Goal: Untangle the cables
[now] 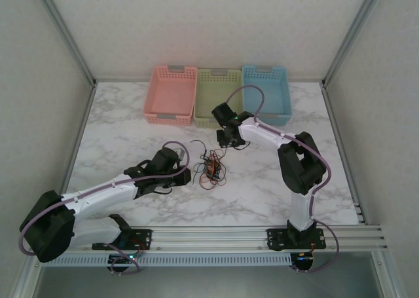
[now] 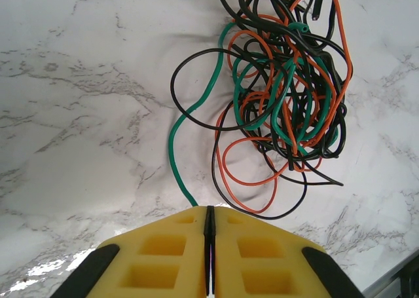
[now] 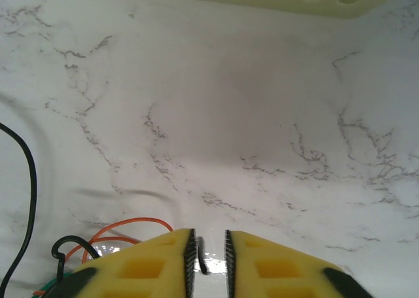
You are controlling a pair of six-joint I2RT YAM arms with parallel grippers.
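1. The cables (image 1: 211, 167) lie in one knot of black, green and orange on the marble bench (image 1: 131, 121); the knot is near the middle of the bench, between the two pincers.
2. The left pincer (image 1: 185, 175) sits just left of the knot; in its wrist view the yellow fingers (image 2: 163, 245) are pressed together, with only a dark seam between them.
3. A green cable (image 2: 173, 147) runs out of the knot to the fingertips and vanishes under them; I cannot tell whether it is pinched.
4. The right pincer (image 1: 227, 141) hangs low just behind the knot, near the green basket (image 1: 218, 71); its jaws stand a narrow slit apart.
5. A thin dark strand (image 3: 203, 262) shows in that slit; I cannot tell whether it is gripped.
6. In the right wrist view an orange loop (image 3: 131, 221) and a black cable (image 3: 31, 180) lie left of the fingers.
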